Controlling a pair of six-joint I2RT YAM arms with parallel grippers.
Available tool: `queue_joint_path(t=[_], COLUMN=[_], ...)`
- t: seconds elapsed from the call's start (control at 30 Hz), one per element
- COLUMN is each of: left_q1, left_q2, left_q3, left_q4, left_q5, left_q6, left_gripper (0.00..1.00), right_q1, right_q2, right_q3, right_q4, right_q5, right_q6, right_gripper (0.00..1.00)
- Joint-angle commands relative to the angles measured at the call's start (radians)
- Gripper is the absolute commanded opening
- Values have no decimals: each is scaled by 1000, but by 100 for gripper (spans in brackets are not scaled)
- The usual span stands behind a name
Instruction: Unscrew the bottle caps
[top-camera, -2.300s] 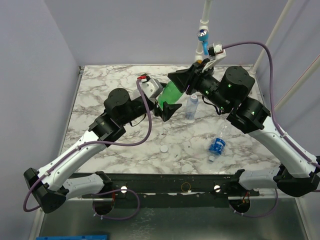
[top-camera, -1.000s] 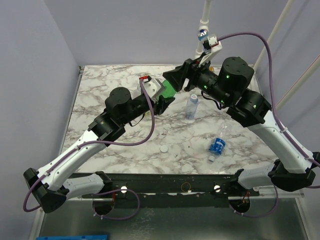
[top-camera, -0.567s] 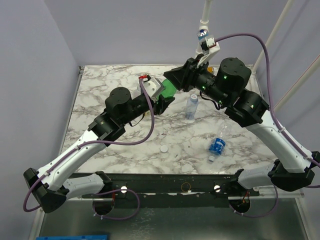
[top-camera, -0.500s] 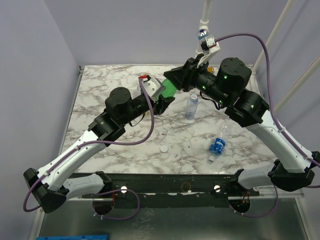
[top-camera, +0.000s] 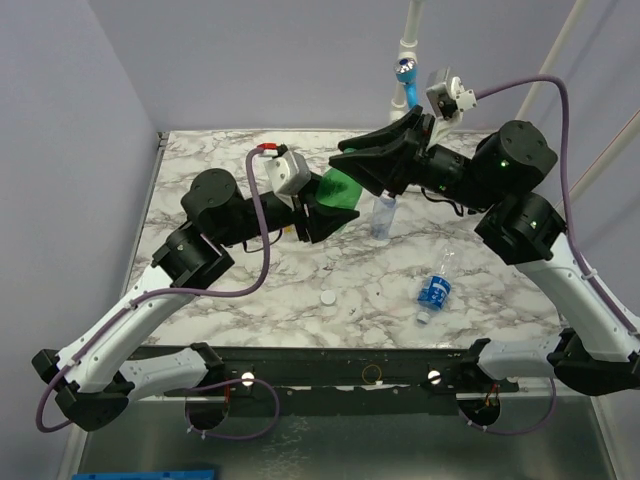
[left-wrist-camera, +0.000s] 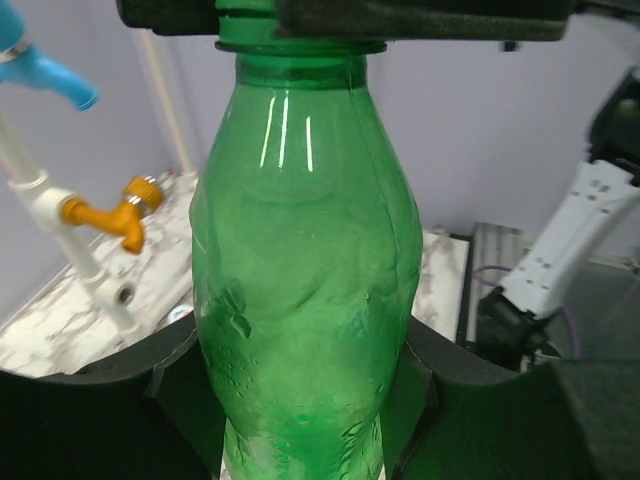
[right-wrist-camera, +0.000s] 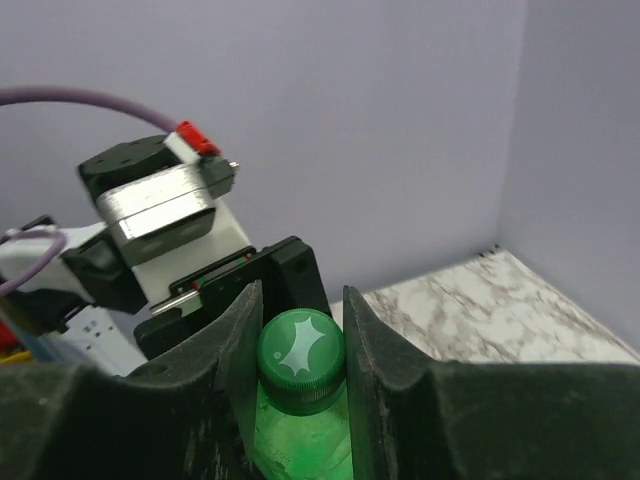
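A green bottle (left-wrist-camera: 305, 280) is held off the table, with my left gripper (left-wrist-camera: 300, 400) shut round its lower body. In the top view the green bottle (top-camera: 340, 188) tilts up to the right between both arms. Its green cap (right-wrist-camera: 301, 360) sits on the neck, and my right gripper (right-wrist-camera: 298, 345) is shut on that cap, one finger (right-wrist-camera: 238, 350) pressed against each side. A small clear bottle (top-camera: 384, 214) with a blue label stands upright just right of the grippers. Another blue-labelled bottle (top-camera: 435, 290) lies on its side. A loose white cap (top-camera: 327, 298) rests on the marble.
A white pipe with a blue valve (top-camera: 405, 72) rises at the back edge; the blue valve (left-wrist-camera: 45, 75) and an orange valve (left-wrist-camera: 130, 210) also show in the left wrist view. The marble table (top-camera: 220, 300) has purple walls on the left and behind.
The right gripper has closed on the green cap. Both arms have shifted: the right elbow swung right and the left arm drew back to the left, now gripping the bottle.
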Motion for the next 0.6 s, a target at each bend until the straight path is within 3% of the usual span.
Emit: queue_joint_path(t=[0.0, 0.2, 0.3, 0.4, 0.47, 0.57], left_q1=[-1, -1, -1, -2, -2, -1], left_q2=[-11, -30, -33, -32, -25, -10], left_q3=[49, 37, 25, 7, -4, -23], left_q4=[-65, -91, -92, -92, -89, -67], left_q5=[200, 266, 260, 189, 94, -85], left_q6=[-71, -53, -20, 31, 84, 151], left_gripper=[0, 0, 0, 0, 0, 0], right_q1=[24, 24, 24, 24, 24, 24], right_q2=[7, 10, 14, 12, 25, 68], right_q3=[47, 79, 90, 101, 120, 177], right_q4=[-50, -92, -116, -127, -146, -200], right_q5=[-455, -583, -528, -226, -29, 151], right_q6=[-48, -53, -64, -64, -65, -67], right_gripper=[1, 1, 1, 60, 82, 94])
